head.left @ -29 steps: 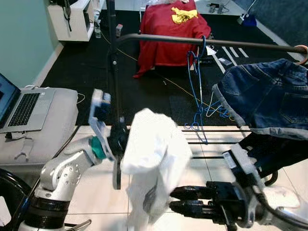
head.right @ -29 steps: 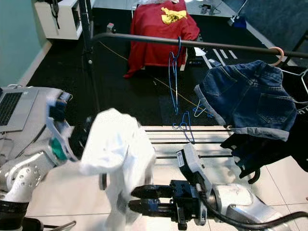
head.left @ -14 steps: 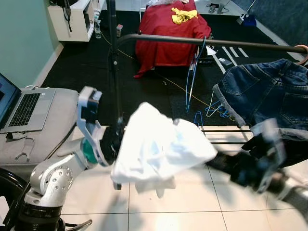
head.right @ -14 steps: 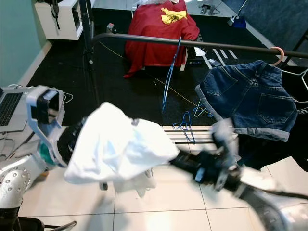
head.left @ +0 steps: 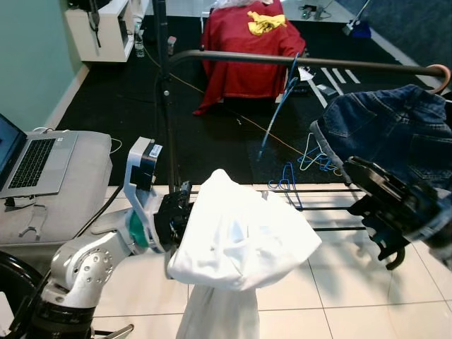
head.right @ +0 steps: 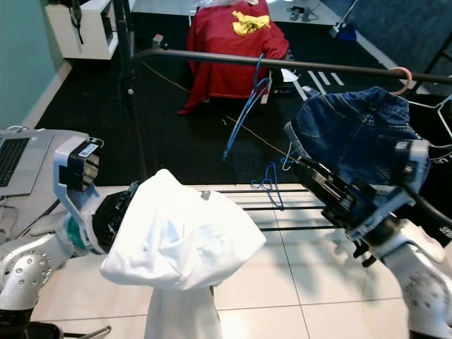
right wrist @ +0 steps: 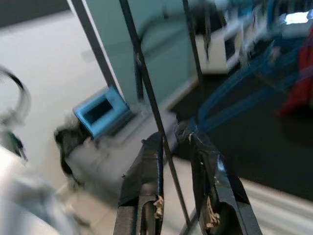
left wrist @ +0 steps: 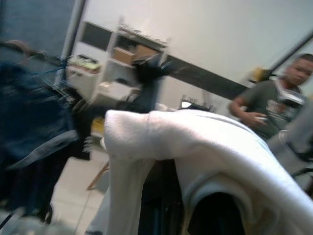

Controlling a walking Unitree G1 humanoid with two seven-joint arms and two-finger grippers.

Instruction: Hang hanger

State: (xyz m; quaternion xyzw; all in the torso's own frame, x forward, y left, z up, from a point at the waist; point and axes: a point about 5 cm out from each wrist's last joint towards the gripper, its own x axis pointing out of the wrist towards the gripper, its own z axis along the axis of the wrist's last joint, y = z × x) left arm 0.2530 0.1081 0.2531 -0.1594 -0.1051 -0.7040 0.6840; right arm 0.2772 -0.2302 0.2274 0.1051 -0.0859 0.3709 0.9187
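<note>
The left hand (head.left: 176,212) sits low on the near left, buried under a white garment (head.left: 236,240) that drapes over it in a peak and trails down toward the tiled floor (head.left: 332,296). The cloth hides its fingers, so I cannot tell whether they are pinched on something. The peaked drape suggests the garment is carried on a hanger beneath, though none can be made out. It is held up and forward, probably so it can be lifted to the dark rail (head.left: 282,60) running across the far side. The right hand (head.right: 321,185) reaches in from the right, its two black fingers (right wrist: 146,176) a little apart with a thin dark rod in view between them, well away from the load. Denim shorts (head.left: 395,138) already hang at the rail's right end, and blue hangers (head.left: 282,99) dangle near its middle, leaving the left stretch free.
</note>
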